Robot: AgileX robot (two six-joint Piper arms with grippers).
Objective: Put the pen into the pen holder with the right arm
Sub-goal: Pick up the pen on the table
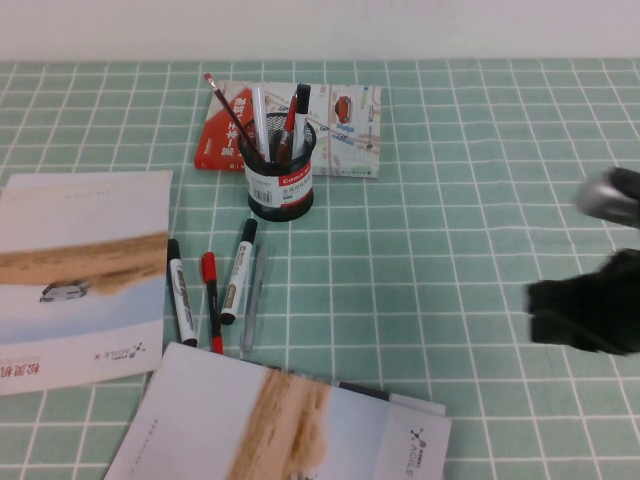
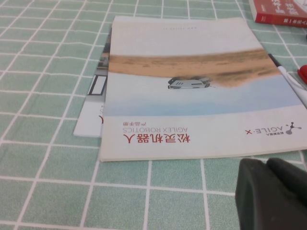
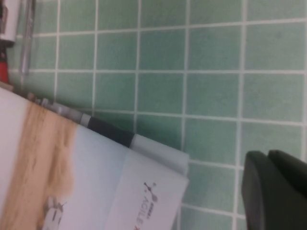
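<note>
From the high view I see the pen (image 1: pixel 250 300) lying flat on the green-checked tabletop (image 1: pixel 450 200), a slim translucent grey stick just beside a black-capped white marker (image 1: pixel 238 270), with a thin red pen (image 1: pixel 211 300) and a second black-capped marker (image 1: pixel 180 292) in the same row to its left. The pen holder (image 1: pixel 279 170), a black mesh cup with a white label band, stands upright behind that row, already carrying several pens and markers, and a red-and-white booklet (image 1: pixel 340 130) lies behind it. My right claw (image 1: pixel 585 300) sits at the right edge, well apart from the pen; it is blurred there, and I cannot tell how far it is parted, though it seems to hold nothing. In the right wrist view the pen (image 3: pixel 26 38) shows in a corner, beyond a brochure (image 3: pixel 72 177). My left claw (image 2: pixel 271 196) hovers low beside another brochure (image 2: pixel 192 86); I cannot tell its opening either.
</note>
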